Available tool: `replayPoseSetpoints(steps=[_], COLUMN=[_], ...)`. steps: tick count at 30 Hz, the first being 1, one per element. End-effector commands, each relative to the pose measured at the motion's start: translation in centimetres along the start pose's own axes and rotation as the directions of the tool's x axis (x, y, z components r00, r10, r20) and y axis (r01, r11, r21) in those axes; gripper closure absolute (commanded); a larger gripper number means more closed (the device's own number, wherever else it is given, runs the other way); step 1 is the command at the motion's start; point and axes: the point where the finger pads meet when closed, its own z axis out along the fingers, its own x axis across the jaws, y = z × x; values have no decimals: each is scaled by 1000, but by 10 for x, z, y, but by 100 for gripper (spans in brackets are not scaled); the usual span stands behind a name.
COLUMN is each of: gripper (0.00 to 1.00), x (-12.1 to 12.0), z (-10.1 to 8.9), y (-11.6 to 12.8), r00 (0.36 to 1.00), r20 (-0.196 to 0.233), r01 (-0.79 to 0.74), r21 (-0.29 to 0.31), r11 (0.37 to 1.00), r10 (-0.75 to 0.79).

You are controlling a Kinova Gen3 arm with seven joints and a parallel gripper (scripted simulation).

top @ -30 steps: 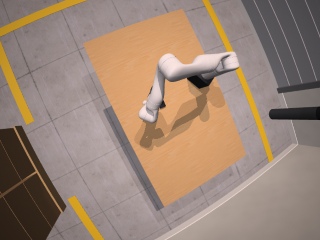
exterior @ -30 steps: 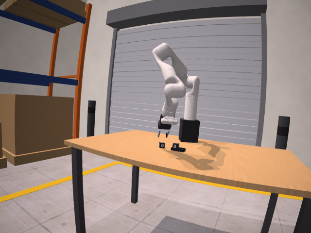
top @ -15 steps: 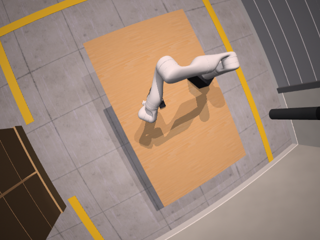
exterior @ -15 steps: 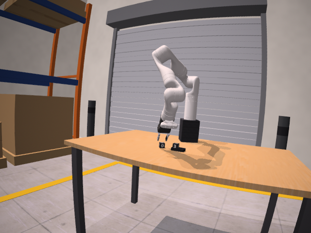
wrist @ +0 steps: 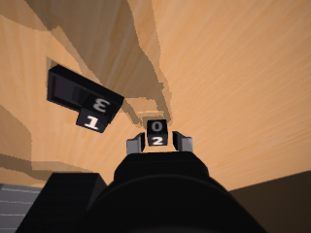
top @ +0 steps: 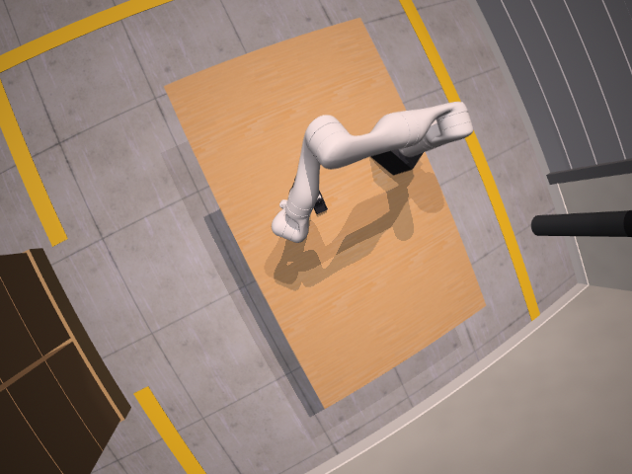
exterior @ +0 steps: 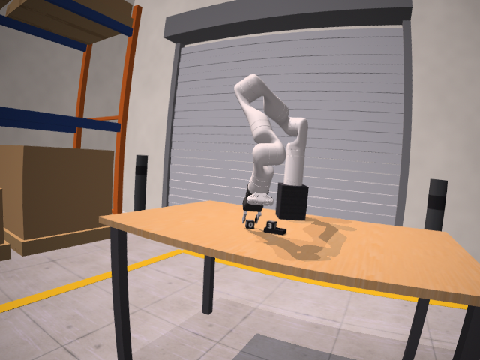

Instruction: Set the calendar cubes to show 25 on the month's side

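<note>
The hand [wrist: 159, 144] hangs low over the worktop [wrist: 243, 87] with its two fingers spread wide and nothing held. In the wrist view, just below frame centre, one cube [wrist: 156, 132] sits between the fingertips, with a gap showing on each side of it. This cube stands on the bare worktop, outside the tray; its two visible faces read 0 and 2. In the exterior view the same cube [exterior: 250, 223] shows a 0 toward the camera, directly under the hand [exterior: 252, 219].

A second cube [wrist: 97, 114] lies to the upper left in the wrist view, well apart from the first. It sits in the near end of the black tray [wrist: 65, 87], showing a 3 and a 1. The rest of the tray's floor is bare. In the exterior view the tray [exterior: 280, 231] lies flat, right of the loose cube, with its cube [exterior: 271, 224] showing a 3.

That makes two cubes and one tray. From the top view the arm [top: 332, 145] hides the loose cube; part of the tray with its cube shows just right of the forearm.
</note>
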Motion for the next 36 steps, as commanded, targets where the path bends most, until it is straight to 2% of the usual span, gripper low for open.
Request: replayPoseSetpoints(steps=[1, 36], gripper=[10, 10], x=[-1, -2], z=[4, 10], y=[-3, -9], r00=[1000, 1000], r20=[2, 2], r01=[2, 2], r21=[-3, -3], r11=[1000, 1000], r10=[-2, -2])
